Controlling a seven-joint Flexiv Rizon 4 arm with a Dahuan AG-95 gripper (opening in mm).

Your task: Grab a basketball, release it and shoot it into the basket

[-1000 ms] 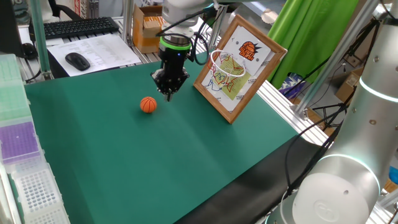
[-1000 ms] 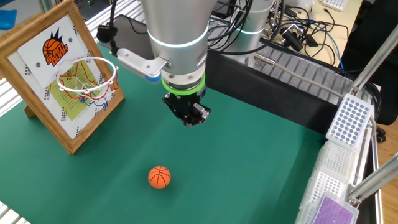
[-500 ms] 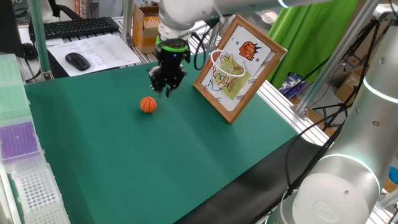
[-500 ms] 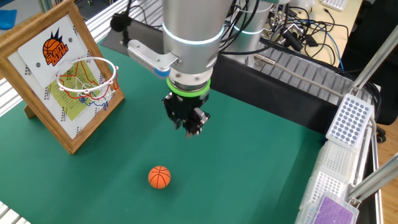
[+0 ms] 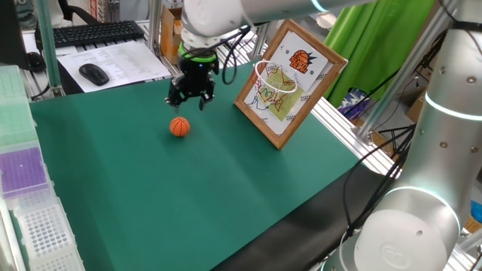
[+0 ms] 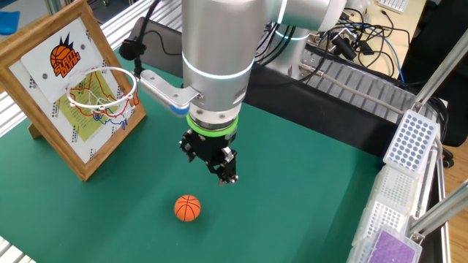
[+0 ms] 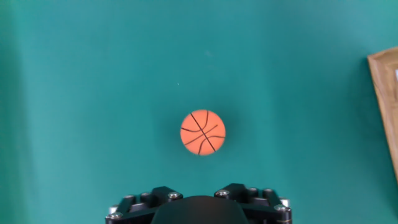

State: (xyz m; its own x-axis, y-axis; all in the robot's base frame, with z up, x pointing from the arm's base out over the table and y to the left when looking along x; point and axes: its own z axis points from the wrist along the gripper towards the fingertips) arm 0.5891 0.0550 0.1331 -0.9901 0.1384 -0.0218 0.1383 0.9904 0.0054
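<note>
The basketball (image 5: 179,126) is a tiny orange ball with black seams, lying on the green mat; it also shows in the other fixed view (image 6: 188,208) and in mid hand view (image 7: 203,132). My gripper (image 5: 188,101) hangs just above and behind it, not touching, fingers spread and empty; it also shows in the other fixed view (image 6: 218,169). In the hand view the black hand housing (image 7: 198,210) shows at the bottom edge, with the fingers either side of it. The basket (image 5: 273,77) is a white ring with net on a wood-framed cartoon board (image 5: 303,96), right of the gripper; it shows too in the other fixed view (image 6: 102,89).
A computer mouse (image 5: 94,73), keyboard (image 5: 90,31) and papers lie beyond the mat's far left edge. A brown cardboard box (image 5: 181,30) stands behind the arm. Pipette tip racks (image 5: 22,173) line the left side, also seen at right in the other fixed view (image 6: 409,139). The board's frame edge (image 7: 382,106) is at right.
My gripper has moved away from the board toward the ball, coming to hang close over it. Its fingers look wider apart. The ball has not moved.
</note>
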